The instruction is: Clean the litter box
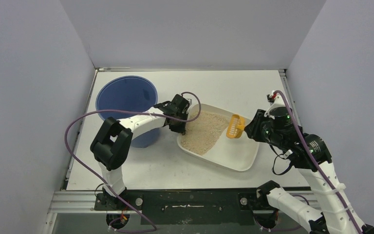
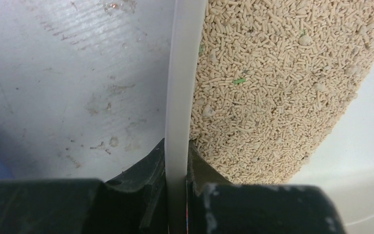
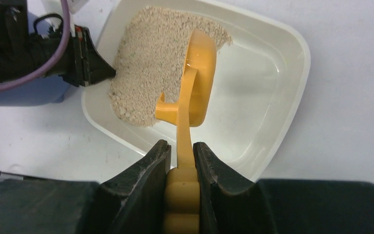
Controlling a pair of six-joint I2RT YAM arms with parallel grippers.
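Observation:
The cream litter box (image 1: 238, 151) lies mid-table, right of the blue bucket. Its tan granules (image 1: 204, 129) are heaped toward its left end. My left gripper (image 1: 182, 127) is shut on the box's left rim (image 2: 182, 73), one finger (image 2: 148, 168) outside and the other against the granules (image 2: 272, 73). An orange slotted scoop (image 1: 234, 126) hangs over the box's far right part. My right gripper (image 1: 251, 129) is shut on its handle. In the right wrist view the scoop (image 3: 199, 83) is turned on edge beside the granules (image 3: 151, 58), above the bare floor of the litter box (image 3: 253, 83).
The tall blue bucket (image 1: 126, 100) stands at the back left, close behind the left arm and next to the box. White walls close in the table on the left, back and right. The arm bases sit on the metal rail (image 1: 185, 200) at the near edge.

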